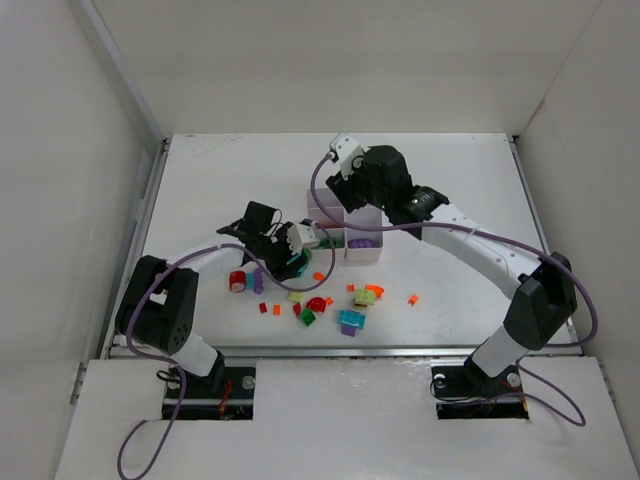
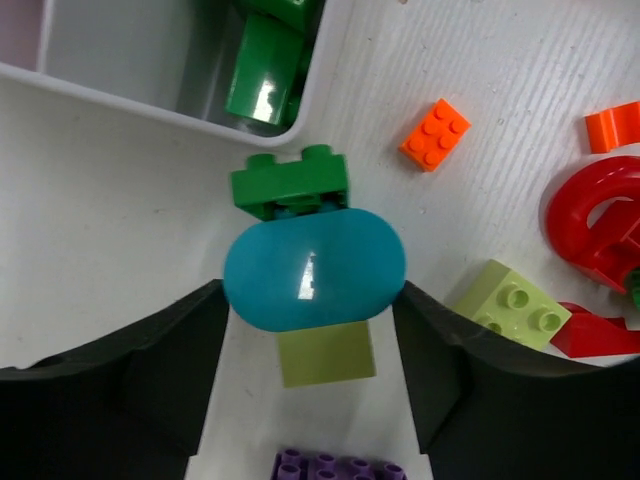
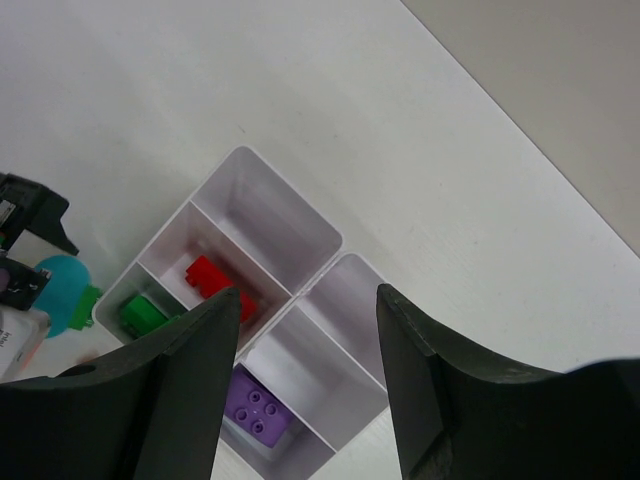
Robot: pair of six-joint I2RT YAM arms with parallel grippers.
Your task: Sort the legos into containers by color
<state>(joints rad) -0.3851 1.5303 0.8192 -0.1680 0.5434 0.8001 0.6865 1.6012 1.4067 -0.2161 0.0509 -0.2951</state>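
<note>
My left gripper [image 2: 312,300] is closing on a rounded cyan lego [image 2: 314,268], its jaws on both sides. A dark green brick [image 2: 290,180] sits at the cyan piece's far end, just outside the white tray [image 2: 150,105]. In the top view the left gripper [image 1: 290,252] is at the tray's [image 1: 362,258] left front corner. My right gripper [image 3: 305,310] hangs open over the tray [image 3: 300,215] with nothing between its fingers. The compartments hold a red brick [image 3: 210,280], a green brick [image 3: 140,312] and a purple brick [image 3: 255,410].
Loose legos lie in front of the tray: orange brick [image 2: 436,134], red arch [image 2: 600,225], yellow-green brick [image 2: 512,305], yellow-green square [image 2: 327,353], purple brick [image 2: 335,468]. Others in the top view include a red piece [image 1: 237,282], cyan-purple piece [image 1: 350,320] and small orange bit [image 1: 413,298].
</note>
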